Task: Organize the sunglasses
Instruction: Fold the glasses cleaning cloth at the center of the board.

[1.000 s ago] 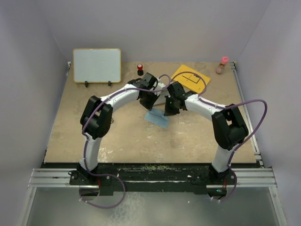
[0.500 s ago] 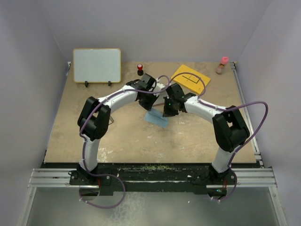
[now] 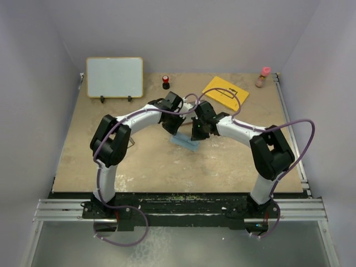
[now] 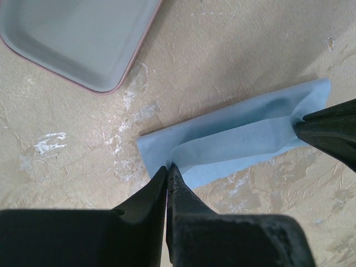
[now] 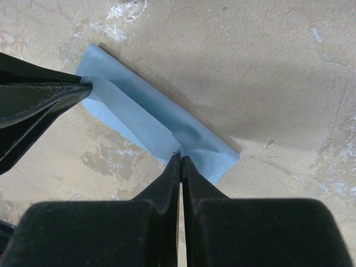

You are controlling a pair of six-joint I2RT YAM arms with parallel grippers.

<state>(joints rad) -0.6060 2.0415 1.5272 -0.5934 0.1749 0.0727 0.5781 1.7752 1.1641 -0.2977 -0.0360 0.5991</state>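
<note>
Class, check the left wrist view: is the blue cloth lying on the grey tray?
No, the blue cloth lies on the table, clear of the grey tray at the upper left.

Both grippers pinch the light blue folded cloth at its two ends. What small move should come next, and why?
Probably lower the held edge onto the layer beneath, then open both jaws. The left gripper and the right gripper are each shut on one end of the folded-over flap of the light blue cloth, which lies almost flat on the table.
</note>
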